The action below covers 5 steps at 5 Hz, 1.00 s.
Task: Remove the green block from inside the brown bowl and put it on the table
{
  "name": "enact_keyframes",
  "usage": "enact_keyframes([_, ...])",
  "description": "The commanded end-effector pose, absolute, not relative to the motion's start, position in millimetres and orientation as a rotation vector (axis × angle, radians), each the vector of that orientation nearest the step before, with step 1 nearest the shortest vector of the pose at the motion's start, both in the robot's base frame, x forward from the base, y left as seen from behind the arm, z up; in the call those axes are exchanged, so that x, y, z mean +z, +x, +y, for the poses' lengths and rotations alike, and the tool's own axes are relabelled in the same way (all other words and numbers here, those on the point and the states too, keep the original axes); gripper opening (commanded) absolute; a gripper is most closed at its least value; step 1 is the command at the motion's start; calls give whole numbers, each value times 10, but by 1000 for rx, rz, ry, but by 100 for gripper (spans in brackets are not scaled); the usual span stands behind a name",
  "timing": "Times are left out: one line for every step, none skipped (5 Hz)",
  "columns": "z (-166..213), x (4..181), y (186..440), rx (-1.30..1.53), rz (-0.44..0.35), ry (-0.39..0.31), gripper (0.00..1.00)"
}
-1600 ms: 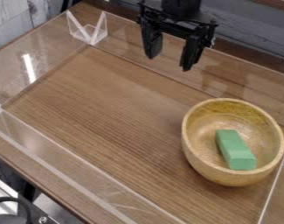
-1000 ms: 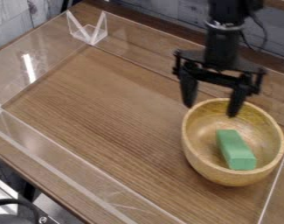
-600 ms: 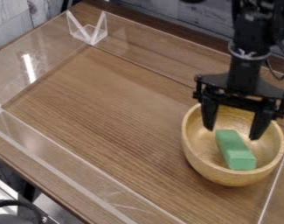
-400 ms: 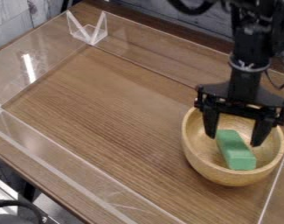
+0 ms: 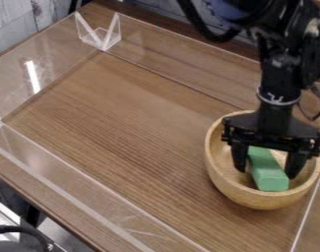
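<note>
The arm [image 5: 282, 59] is mostly black, a thick jointed column with dark cables looping near its top, ending in two slim black fingers [image 5: 238, 157] on a crossbar.

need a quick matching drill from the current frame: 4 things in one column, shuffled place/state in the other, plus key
Things:
1. green block
2. brown bowl
3. end effector
4. table

Places/states:
A. open, fingers down either side of the block, inside the bowl
B. lying in the bowl, not lifted
C. wood-grain surface with clear low walls
D. sitting on the table at the right side of the frame

Pairs: 1-B, 2-D, 3-A, 4-C
</note>
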<state>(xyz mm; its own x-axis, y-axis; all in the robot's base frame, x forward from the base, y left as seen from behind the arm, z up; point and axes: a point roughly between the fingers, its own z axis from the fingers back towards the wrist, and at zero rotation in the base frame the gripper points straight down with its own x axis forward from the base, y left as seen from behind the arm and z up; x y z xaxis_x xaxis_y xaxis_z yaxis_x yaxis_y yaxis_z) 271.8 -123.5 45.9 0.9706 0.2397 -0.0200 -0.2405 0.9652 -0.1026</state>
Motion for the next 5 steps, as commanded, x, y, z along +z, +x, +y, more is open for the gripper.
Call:
enact_keyframes([-1309,500,2771,245,-34,-130,100])
enact_keyframes([-1325,447,2776,254,-38,-134,100])
enact_keyframes([-1341,405,2784,259,-43,-138,100])
enact_keyframes([-1355,382,2785,262,-43,-141,0])
enact_keyframes([-1360,411,2772,262,-39,-143,0])
